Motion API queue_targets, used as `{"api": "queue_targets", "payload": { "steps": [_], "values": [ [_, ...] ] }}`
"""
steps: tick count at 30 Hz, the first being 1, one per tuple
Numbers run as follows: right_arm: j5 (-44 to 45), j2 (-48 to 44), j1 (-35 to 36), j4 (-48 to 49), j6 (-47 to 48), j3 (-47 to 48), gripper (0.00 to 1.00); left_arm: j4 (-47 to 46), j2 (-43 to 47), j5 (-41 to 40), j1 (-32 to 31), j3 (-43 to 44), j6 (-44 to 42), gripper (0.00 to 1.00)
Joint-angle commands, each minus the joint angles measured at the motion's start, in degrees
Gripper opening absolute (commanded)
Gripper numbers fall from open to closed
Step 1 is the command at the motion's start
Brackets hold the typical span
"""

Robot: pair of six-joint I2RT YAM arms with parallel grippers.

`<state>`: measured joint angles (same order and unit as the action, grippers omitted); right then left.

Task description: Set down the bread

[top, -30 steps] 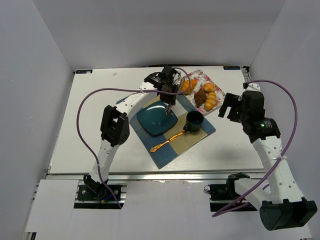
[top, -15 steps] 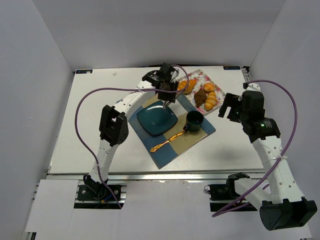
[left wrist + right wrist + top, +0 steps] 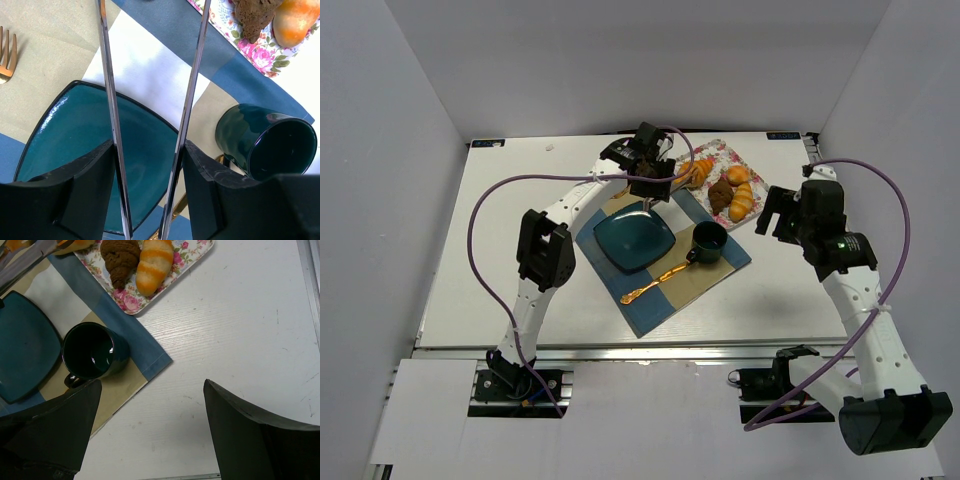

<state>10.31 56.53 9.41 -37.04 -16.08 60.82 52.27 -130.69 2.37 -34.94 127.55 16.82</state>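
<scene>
Overhead, the bread point(image 3: 697, 172) lies on the floral tray point(image 3: 722, 146). The wrist views show the left gripper point(image 3: 152, 30) jaws holding metal tongs above the plate point(image 3: 65, 125), and the right gripper point(image 3: 151, 385) seemingly released.

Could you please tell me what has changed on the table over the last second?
The left gripper, part open and holding metal tongs, has drawn back from over the plate toward the far side, moving slightly away from the tray where the bread lies. The tongs opened and released the bread on the tray. The right gripper hardly moved. The cup and fork stayed put.
</scene>
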Motion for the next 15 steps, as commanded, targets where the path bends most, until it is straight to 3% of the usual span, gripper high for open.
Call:
{"api": "queue_targets", "payload": {
  "steps": [1, 15],
  "values": [
    [-0.37, 0.42, -0.01, 2.93, 0.78, 0.44, 0.89, -1.2, 2.99, 1.4, 0.22, 1.83, -0.03, 0.63],
    [-0.37, 0.86, -0.01, 3.28, 0.96, -0.26, 0.89, -2.35, 1.67, 6.24, 0.22, 0.69, 1.46, 0.49]
  ]
}}
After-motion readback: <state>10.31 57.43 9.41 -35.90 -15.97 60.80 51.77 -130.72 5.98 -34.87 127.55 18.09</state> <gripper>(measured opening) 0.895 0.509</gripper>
